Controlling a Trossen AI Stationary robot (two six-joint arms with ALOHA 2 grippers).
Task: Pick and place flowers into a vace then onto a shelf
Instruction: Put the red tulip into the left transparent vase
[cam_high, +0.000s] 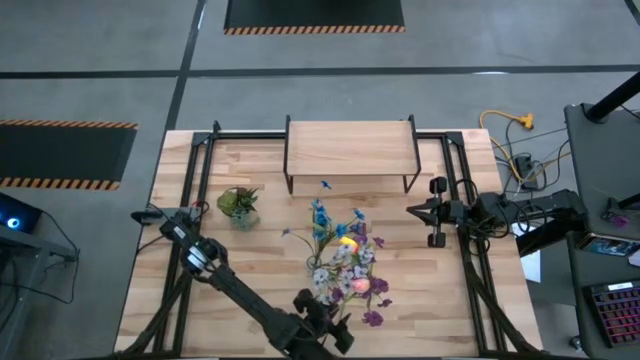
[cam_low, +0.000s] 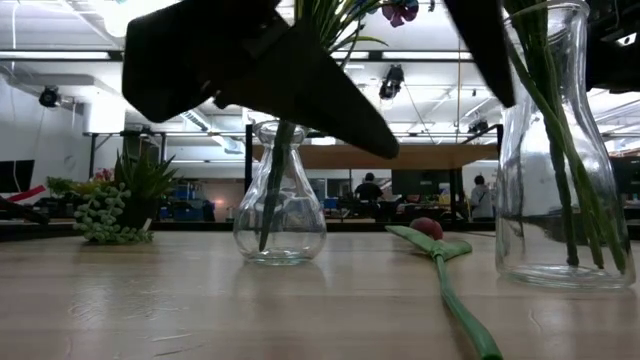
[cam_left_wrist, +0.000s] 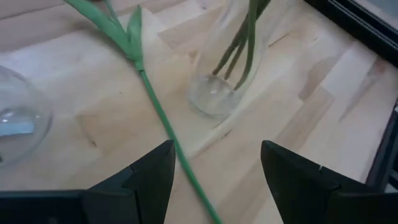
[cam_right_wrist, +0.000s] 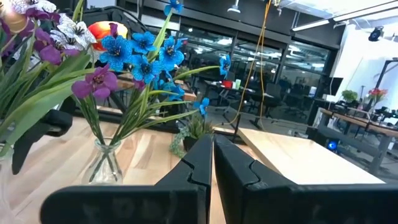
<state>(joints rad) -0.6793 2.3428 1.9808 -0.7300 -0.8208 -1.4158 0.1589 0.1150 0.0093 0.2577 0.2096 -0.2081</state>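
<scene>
Blue, purple, white and yellow flowers stand in two clear glass vases at mid-table: a small round vace and a taller one. Between them a loose flower with a red bud lies flat on the table, its green stalk pointing at the near edge. My left gripper hovers open over the near end of that stalk, above the table and in front of the taller vase. The shelf stands at the far middle with a bare top. My right gripper waits shut at the right.
A small green potted plant stands left of the vases, in front of the shelf's left end. Black frame rails run along the table's left and right sides. Bare wood lies at the near left.
</scene>
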